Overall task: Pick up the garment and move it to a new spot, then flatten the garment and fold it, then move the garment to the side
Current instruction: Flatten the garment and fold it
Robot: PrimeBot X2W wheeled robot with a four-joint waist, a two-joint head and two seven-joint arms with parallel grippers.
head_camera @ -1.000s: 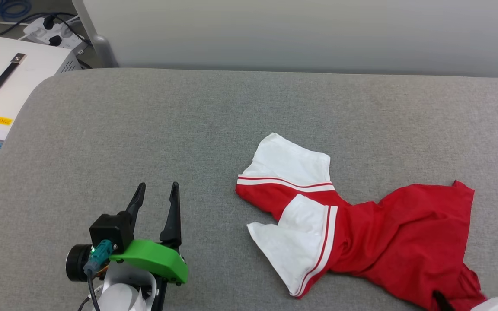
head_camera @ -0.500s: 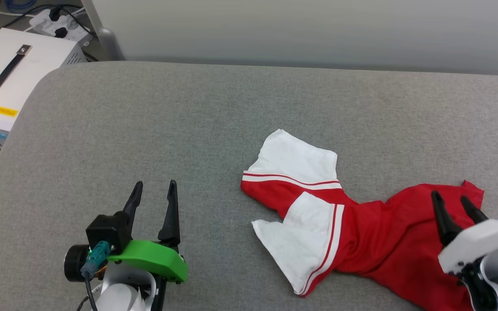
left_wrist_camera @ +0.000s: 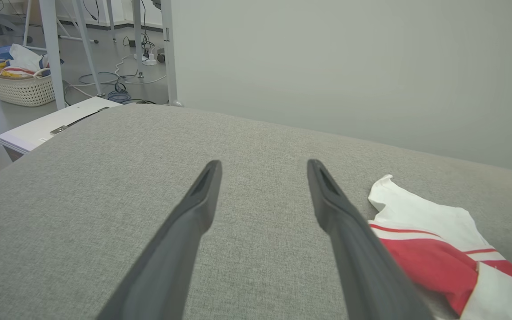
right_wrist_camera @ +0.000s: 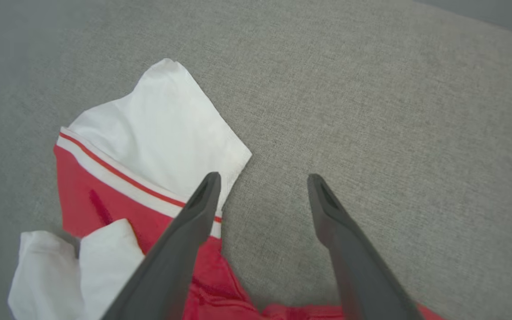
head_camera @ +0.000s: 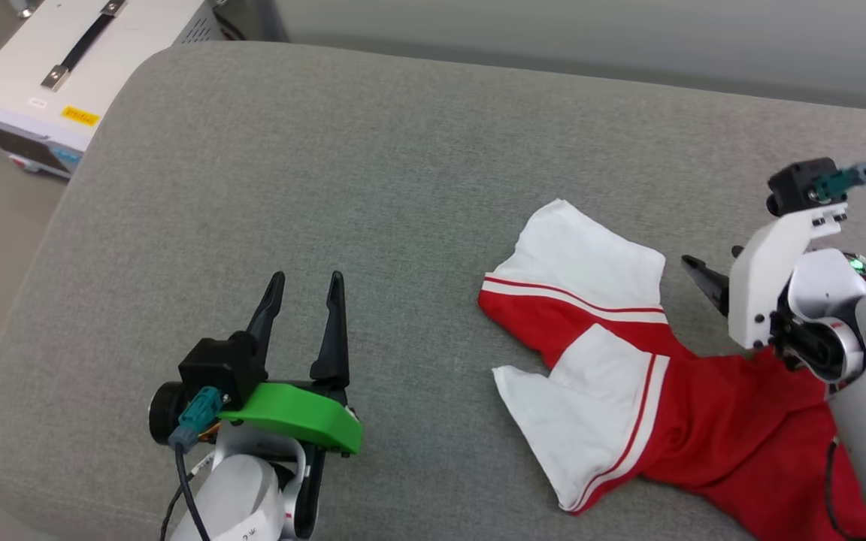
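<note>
The right pincer [right_wrist_camera: 262, 178] is hanging wide open, the shirt [right_wrist_camera: 149, 133] lying beneath one finger; moving left, then lowering and pinching the white sleeve's edge is looking wisest. The left pincer [head_camera: 305, 278] is sitting open, shirt off to its right.

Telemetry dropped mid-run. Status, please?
Left gripper open, empty, apart from garment. Right gripper open over white sleeve edge, nothing gripped. Garment crumpled, unfolded, on grey cushion. White case off to left, no obstruction.
</note>
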